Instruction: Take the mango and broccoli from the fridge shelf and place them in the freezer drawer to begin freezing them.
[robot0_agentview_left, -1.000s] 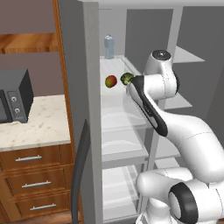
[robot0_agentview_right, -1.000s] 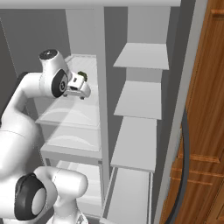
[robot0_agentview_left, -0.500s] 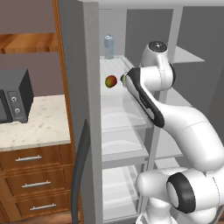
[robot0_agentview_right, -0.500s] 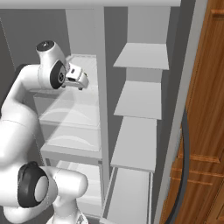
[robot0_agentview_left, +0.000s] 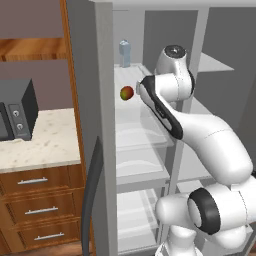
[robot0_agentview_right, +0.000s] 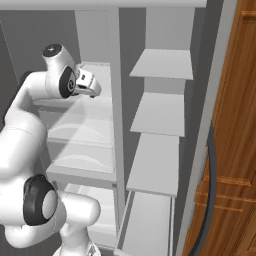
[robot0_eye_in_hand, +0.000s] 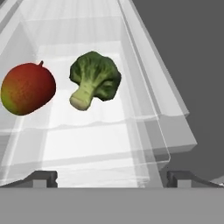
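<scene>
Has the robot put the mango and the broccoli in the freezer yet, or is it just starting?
Just starting. Nothing looks done: the mango and the broccoli both lie side by side on the fridge shelf. In hand: the gripper holds nothing; its fingers stand wide apart, facing the two from a little way off. Left: grab each one and carry it to the freezer drawer.

fridge shelf (robot0_eye_in_hand: 87, 144) — pale, ribbed | on it: mango (robot0_eye_in_hand: 27, 89), broccoli (robot0_eye_in_hand: 95, 78) — side by side
</scene>
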